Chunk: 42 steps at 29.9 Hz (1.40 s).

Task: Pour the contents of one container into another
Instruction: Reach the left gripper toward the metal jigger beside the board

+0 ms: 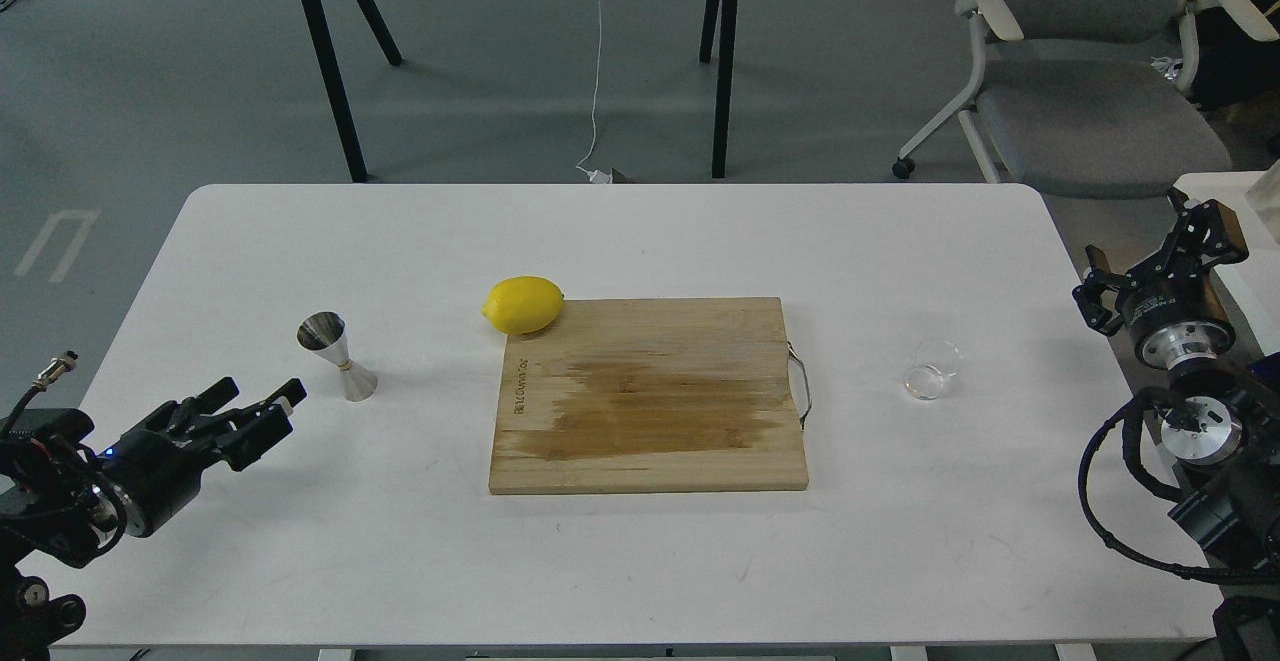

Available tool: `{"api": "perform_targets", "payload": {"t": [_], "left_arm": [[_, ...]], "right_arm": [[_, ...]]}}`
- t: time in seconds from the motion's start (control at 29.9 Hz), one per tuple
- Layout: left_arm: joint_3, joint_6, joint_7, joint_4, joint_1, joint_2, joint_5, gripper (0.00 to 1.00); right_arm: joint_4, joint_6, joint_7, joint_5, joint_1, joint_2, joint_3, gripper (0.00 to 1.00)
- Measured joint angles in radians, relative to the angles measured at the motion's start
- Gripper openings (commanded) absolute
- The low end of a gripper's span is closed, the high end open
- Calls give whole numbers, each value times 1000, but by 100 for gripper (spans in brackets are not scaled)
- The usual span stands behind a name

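The small clear glass cup [932, 370] stands on the white table [640, 241], right of the cutting board. The steel jigger [337, 356] stands upright on the left side of the table. My left gripper [264, 398] hovers low over the table's front left, open and holding nothing, its fingers pointing up-right toward the jigger from a short way off. My right gripper [1152, 253] is open and holds nothing, beyond the table's right edge, well to the right of the cup and a little farther back.
A wooden cutting board [650, 396] with a metal handle lies mid-table, with a yellow lemon [523, 304] at its far left corner. A grey office chair [1085, 71] and black table legs [325, 61] stand behind the table.
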Motion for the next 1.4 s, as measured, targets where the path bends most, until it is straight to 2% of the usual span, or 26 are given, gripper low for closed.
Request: {"api": "perform_targets", "payload": {"t": [0.7,1.0,1.4], "left_arm": [[-32,0,0,84,3,-99,-9,99],[-31,0,0,165,-51,-183,-11,99],[-25,0,0,190,-57,-229,-11,99]], "right_arm": [[0,0,1,0,-8,-1,1,100],[0,0,1,0,-9,-1,1,100],[0,0,1,0,-11,0,2,100]]}}
